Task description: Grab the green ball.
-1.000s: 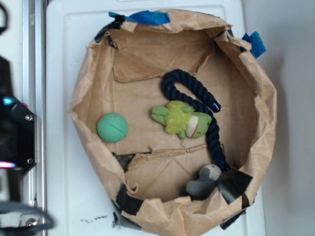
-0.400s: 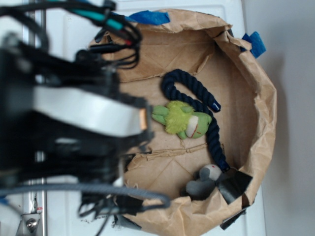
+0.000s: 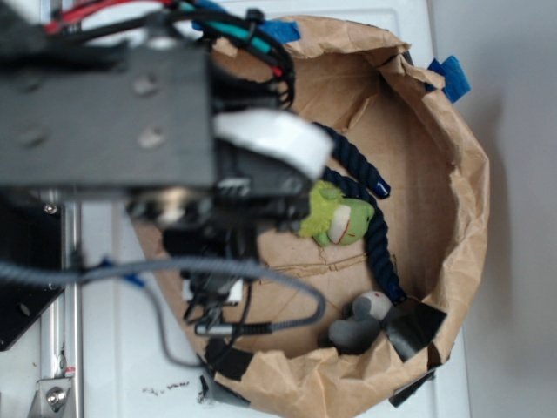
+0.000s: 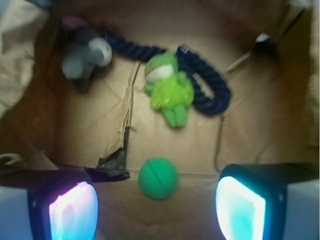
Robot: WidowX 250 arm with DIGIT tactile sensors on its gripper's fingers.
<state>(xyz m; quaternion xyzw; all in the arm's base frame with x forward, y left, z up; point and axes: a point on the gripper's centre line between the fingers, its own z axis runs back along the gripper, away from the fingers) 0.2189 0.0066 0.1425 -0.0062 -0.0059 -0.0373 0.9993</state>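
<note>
Wrist view, left to right: one lit finger pad (image 4: 72,212) glows low at the left. A grey plush toy (image 4: 85,52) lies far back. The green ball (image 4: 158,178) rests loose on the brown paper floor (image 4: 90,125), roughly centred between the pads, likely because the gripper (image 4: 157,210) is lining up above it. Beyond sit a lime frog plush (image 4: 169,85) and a dark blue rope (image 4: 210,95). The jaws stand wide apart, holding nothing. In the exterior view, the arm (image 3: 130,113) reaches over the paper-lined bin's (image 3: 470,174) left half, hiding the ball.
</note>
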